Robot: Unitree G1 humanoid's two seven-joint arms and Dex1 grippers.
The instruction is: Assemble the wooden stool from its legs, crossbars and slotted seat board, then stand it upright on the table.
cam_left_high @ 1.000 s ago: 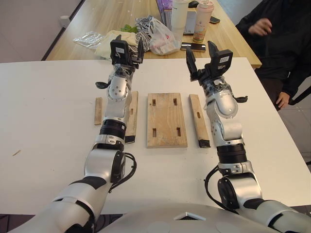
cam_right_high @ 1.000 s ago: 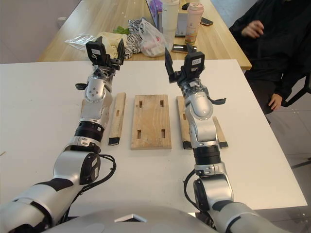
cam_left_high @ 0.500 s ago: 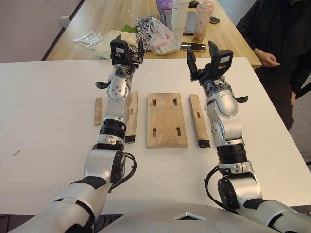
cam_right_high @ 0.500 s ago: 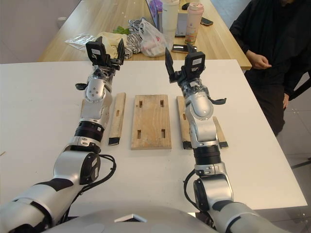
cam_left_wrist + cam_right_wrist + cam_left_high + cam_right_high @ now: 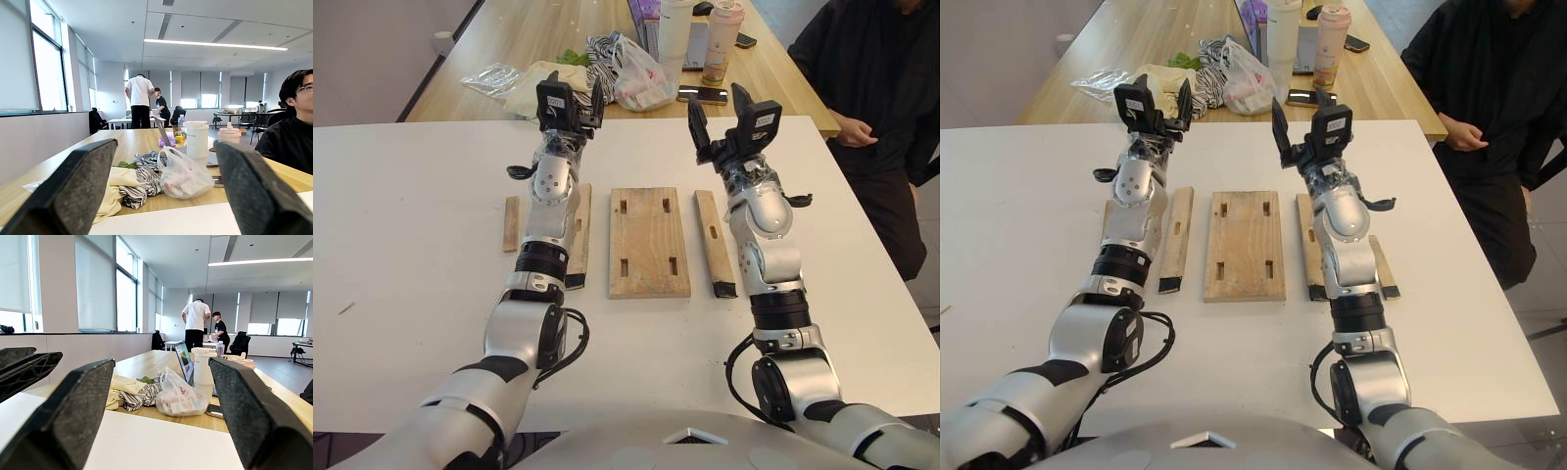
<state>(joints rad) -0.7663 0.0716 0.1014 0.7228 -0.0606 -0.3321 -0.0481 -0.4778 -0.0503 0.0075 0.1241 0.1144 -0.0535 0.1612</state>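
Seat board (image 5: 649,242) lies flat in the mid of the white table (image 5: 411,196), 4 slots facing up. On its L side lies the L leg (image 5: 579,230), a long bit partly under the L arm, & past that a short L crossbar (image 5: 512,223). On its other side lies the R leg (image 5: 713,243), close by but not touching the board, & another leg peeks out past the R arm. All the wood bits lie flat & apart; nothing is joined. L gripper (image 5: 572,98) is up in the air over the far edge of the white table, fingers spread wide, nothing in it. R gripper (image 5: 720,125) is up too, beyond the far end of the R leg, fingers also wide apart & empty. Both point toward the wooden table (image 5: 509,39) behind, where there's a plastic bag (image 5: 641,83), a stripy cloth (image 5: 602,49), a white cup (image 5: 675,29) & a pink bottle (image 5: 724,34).
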